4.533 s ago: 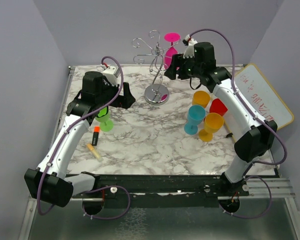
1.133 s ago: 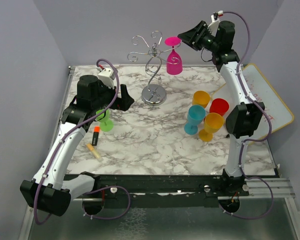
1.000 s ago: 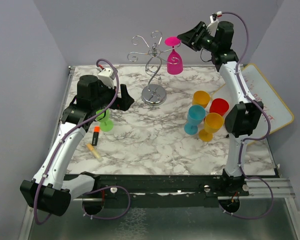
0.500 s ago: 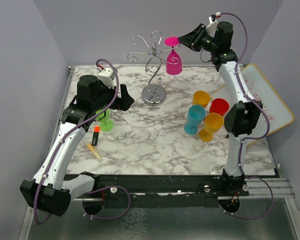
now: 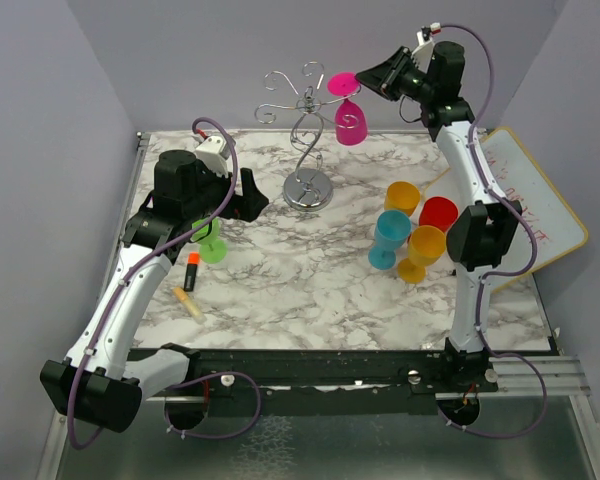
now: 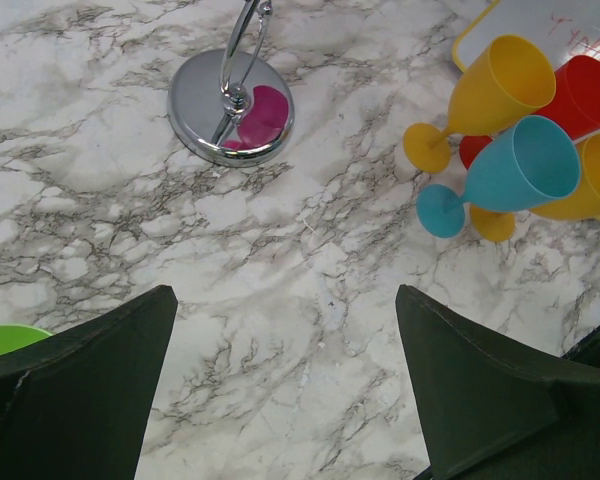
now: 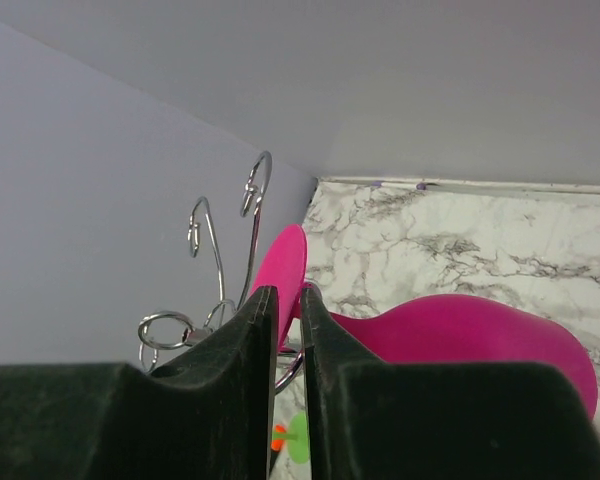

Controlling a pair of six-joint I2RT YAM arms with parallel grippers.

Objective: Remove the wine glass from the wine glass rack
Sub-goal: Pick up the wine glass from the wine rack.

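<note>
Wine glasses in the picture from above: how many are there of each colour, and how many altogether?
pink glass: 1
green glass: 1
yellow glasses: 2
blue glass: 1
red glass: 1
Total: 6

Robotics test cell, apparently a laboratory. Plain lilac-grey panel walls (image 5: 50, 130) enclose a marble-patterned tabletop (image 5: 280, 285) on three sides. Two white-and-black robot arms (image 5: 130, 290) (image 5: 467, 170) are bolted to a black rail (image 5: 320, 365) at its near edge. A white dry-erase board (image 5: 545, 200) with red writing lies at its right edge.
</note>
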